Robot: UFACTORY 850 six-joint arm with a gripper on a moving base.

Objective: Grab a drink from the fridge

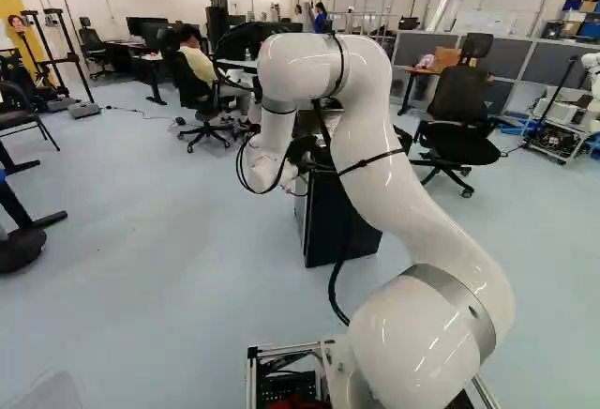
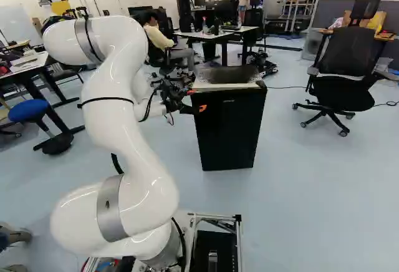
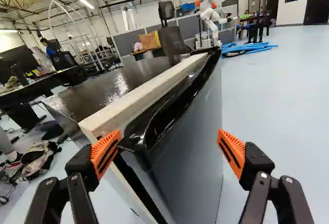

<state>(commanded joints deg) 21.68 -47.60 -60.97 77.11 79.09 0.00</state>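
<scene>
Over smooth pale-blue floor (image 2: 305, 197), holds black two-fingered gripper (image 2: 196, 100) at black box-shaped fridge (image 2: 229, 131), with jaws wide apart, gripping nothing.

In the right base view I see a black office chair (image 2: 350, 52) at the upper right and a blue stool (image 2: 27, 110) at the left.

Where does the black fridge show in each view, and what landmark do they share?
Left base view: just right of the middle, the fridge partly behind the arm.
Right base view: just right of the middle.
Wrist view: ahead of the gripper, its near corner between the open fingers.
Shared landmark: the office chair with the headrest.
</scene>
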